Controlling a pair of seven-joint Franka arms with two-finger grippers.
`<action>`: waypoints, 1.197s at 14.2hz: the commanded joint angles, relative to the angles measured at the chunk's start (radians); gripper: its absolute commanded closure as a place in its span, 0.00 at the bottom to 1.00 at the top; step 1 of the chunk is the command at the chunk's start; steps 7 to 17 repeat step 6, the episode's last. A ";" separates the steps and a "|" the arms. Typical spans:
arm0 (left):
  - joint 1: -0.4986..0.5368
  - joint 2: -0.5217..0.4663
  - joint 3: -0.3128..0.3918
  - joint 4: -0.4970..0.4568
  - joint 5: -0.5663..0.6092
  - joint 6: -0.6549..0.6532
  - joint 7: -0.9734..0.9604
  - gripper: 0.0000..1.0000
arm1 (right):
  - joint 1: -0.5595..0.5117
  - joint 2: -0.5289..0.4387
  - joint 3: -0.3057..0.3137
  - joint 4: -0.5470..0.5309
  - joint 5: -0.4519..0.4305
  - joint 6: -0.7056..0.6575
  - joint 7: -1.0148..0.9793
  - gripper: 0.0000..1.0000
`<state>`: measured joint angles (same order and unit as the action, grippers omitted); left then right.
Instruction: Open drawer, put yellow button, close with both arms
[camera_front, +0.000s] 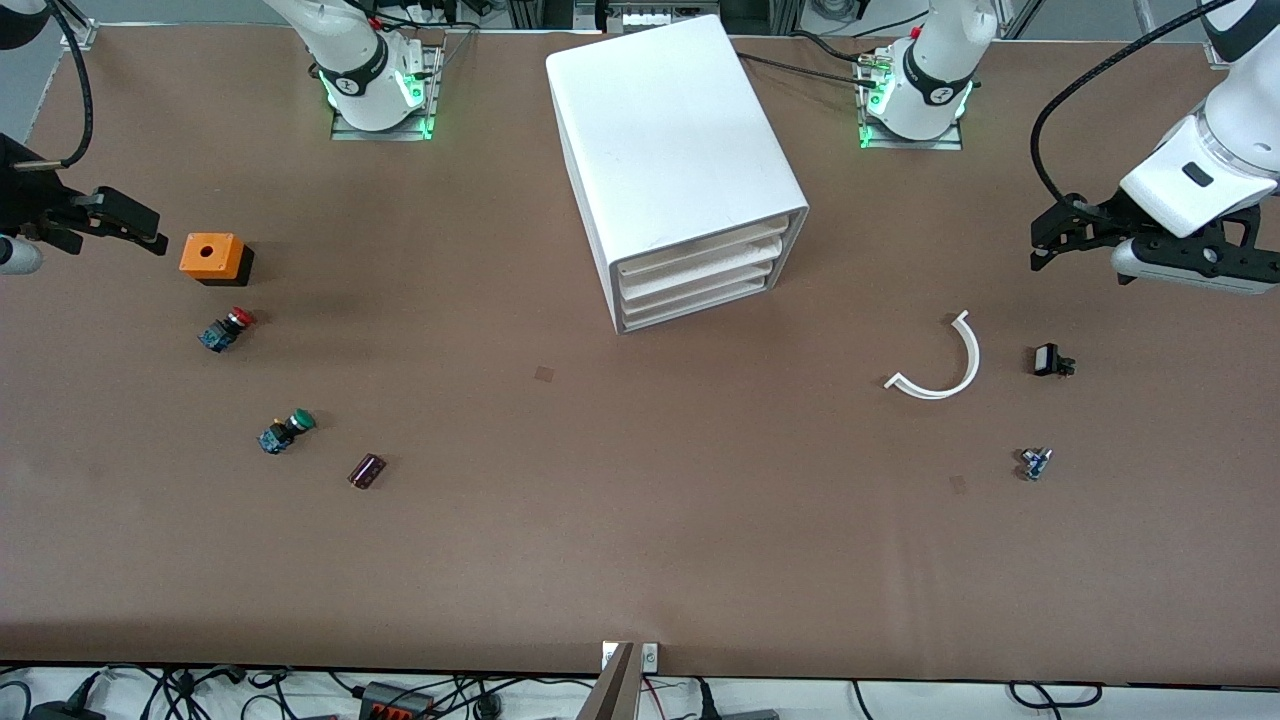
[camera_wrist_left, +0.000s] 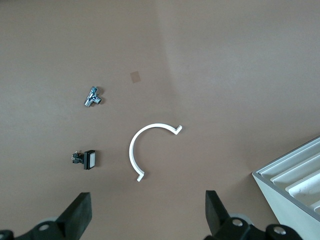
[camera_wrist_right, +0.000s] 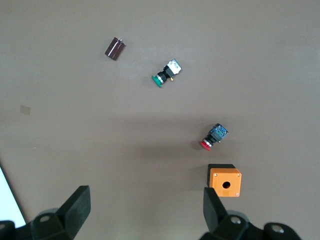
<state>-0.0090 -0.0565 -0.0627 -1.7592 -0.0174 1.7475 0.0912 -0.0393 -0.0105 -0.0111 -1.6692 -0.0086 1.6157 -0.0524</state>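
left pincer (camera_front: 1046, 243) hovering spread, right pincer (camera_front: 135, 228) likewise

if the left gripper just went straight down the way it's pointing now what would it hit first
Probably bare table. The left gripper hangs open, pointing down, and the white curved piece lies just off its line, between the small black switch and the drawer cabinet. Depth is unclear, so it might clip that piece.

— What is found before the drawer (camera_front: 712, 258) fronts?
— Bare table (camera_front: 640, 520). The white arc (camera_front: 940, 362) lies toward the left arm's end, the buttons (camera_front: 285, 431) and orange box (camera_front: 212, 257) toward the right's.
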 joint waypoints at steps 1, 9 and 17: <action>-0.009 -0.005 0.004 0.006 0.011 -0.014 0.015 0.00 | -0.010 -0.016 0.011 -0.017 -0.013 0.004 -0.014 0.00; -0.005 -0.003 0.006 0.009 0.011 -0.022 0.019 0.00 | -0.008 -0.014 0.011 -0.018 -0.014 0.001 -0.015 0.00; -0.005 -0.003 0.006 0.009 0.011 -0.022 0.019 0.00 | -0.008 -0.014 0.011 -0.018 -0.014 0.001 -0.015 0.00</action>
